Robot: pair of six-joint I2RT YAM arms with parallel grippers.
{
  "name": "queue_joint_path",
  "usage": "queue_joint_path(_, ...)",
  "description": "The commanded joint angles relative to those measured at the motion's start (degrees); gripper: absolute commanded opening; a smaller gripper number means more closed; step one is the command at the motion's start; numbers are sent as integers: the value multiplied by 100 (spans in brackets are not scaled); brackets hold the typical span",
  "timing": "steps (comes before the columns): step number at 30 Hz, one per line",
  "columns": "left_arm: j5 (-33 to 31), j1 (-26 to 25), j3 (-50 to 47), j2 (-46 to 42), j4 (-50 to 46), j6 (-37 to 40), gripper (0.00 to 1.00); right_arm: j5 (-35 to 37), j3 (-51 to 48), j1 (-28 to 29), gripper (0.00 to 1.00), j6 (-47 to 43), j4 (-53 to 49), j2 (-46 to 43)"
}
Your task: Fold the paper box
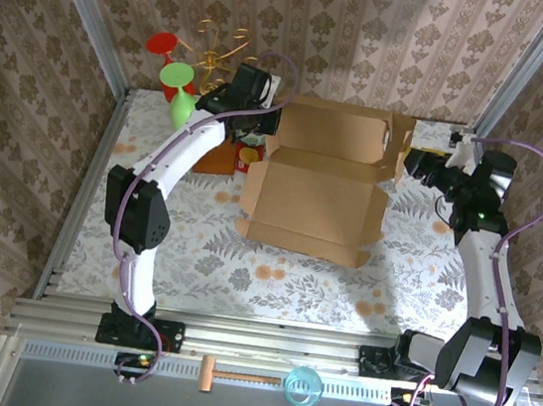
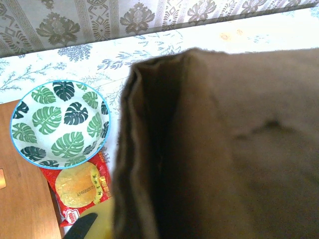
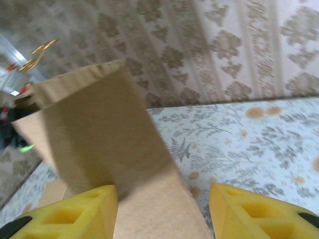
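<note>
Right gripper (image 3: 162,201) half open, astride the raised right side flap (image 3: 99,139), gripping nothing
Left gripper (image 1: 265,120) pinched shut on the paper box (image 1: 318,194) at its far-left corner, probably anchoring it mid-table for the fold

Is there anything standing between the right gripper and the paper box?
Nothing visible does: a flap of the paper box lies between the fingers of the right gripper.
</note>
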Motion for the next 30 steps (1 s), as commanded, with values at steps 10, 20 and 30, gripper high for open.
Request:
queue_joint_path(10,511,128,332,153,-156,390,0,-952,552,-57,41,-1510,-385,578)
queue_joint_path(20,564,174,443,230,-186,393,0,-1290,835,62,47,-1711,-438,922)
queue_joint_path(30,740,246,592,296,-409,498,0,-1657,1089,-81,57,-951,131,1091)
